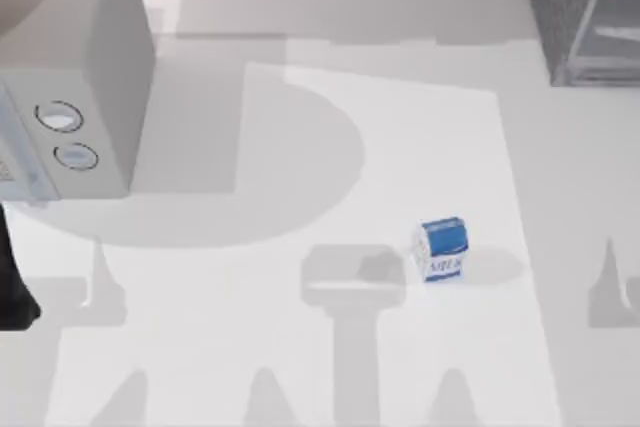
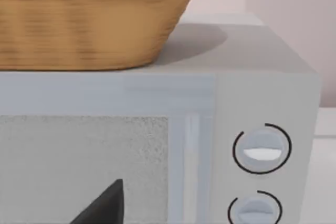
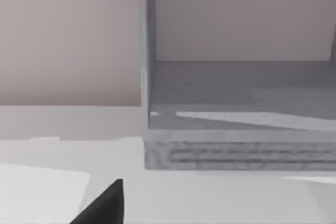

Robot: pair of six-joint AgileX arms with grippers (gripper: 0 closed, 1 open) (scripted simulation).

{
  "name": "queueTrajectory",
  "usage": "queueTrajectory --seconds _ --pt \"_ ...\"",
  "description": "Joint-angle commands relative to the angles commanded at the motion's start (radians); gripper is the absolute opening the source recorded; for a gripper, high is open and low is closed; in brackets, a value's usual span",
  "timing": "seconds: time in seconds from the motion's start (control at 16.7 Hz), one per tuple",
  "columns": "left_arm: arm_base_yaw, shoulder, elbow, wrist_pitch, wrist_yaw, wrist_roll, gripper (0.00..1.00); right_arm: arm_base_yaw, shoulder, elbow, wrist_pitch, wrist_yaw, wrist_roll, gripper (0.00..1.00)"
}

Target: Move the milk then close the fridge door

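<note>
The milk (image 1: 441, 249) stood upright on the white tabletop (image 1: 300, 347), untouched and on its own. Taking the carton as our landmark, the dark speckled fridge cabinet (image 1: 570, 7) sat well beyond it toward the far right corner, with the fridge door (image 1: 612, 17) swung open against it — pale and slightly glassy. The large pale box with two round dials (image 1: 60, 97) lay far off to the carton's left and farther back, a woven basket (image 2: 89, 19) resting on top of it.

We judged nothing of the task done yet: carton on the tabletop, door open.

The relation that mattered was which arm had the shorter way in. The carton lay right of the tabletop's middle, so we judged our right arm the nearer one. A dark tip of our right hand (image 3: 105, 205) showed in the right wrist view, facing the open cabinet's interior (image 3: 241, 93); from there the milk would lie nearer us than the fridge, and lower. A dark tip of our left hand (image 2: 105, 205) faced the dialled box, well apart from the carton. We cannot tell whether either hand's fingers were apart or together.
</note>
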State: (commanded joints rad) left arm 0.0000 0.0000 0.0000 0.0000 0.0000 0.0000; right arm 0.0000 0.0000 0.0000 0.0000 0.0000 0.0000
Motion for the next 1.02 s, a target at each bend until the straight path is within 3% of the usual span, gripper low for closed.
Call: queueTrajectory --seconds 0.18,0.36,0.84,1.02 --pt "0.0 0.0 0.0 0.0 0.0 0.0 1.0 0.014 0.014 0.001 0.013 0.014 0.002 1.0" --pt "0.0 0.0 0.0 0.0 0.0 0.0 1.0 0.114 0.11 0.004 0.107 0.114 0.009 1.0" --pt "0.0 0.0 0.0 0.0 0.0 0.0 1.0 0.664 0.549 0.017 0.522 0.667 0.018 1.0" --pt "0.0 0.0 0.0 0.0 0.0 0.0 1.0 0.827 0.681 0.022 0.648 0.831 0.018 1.0"
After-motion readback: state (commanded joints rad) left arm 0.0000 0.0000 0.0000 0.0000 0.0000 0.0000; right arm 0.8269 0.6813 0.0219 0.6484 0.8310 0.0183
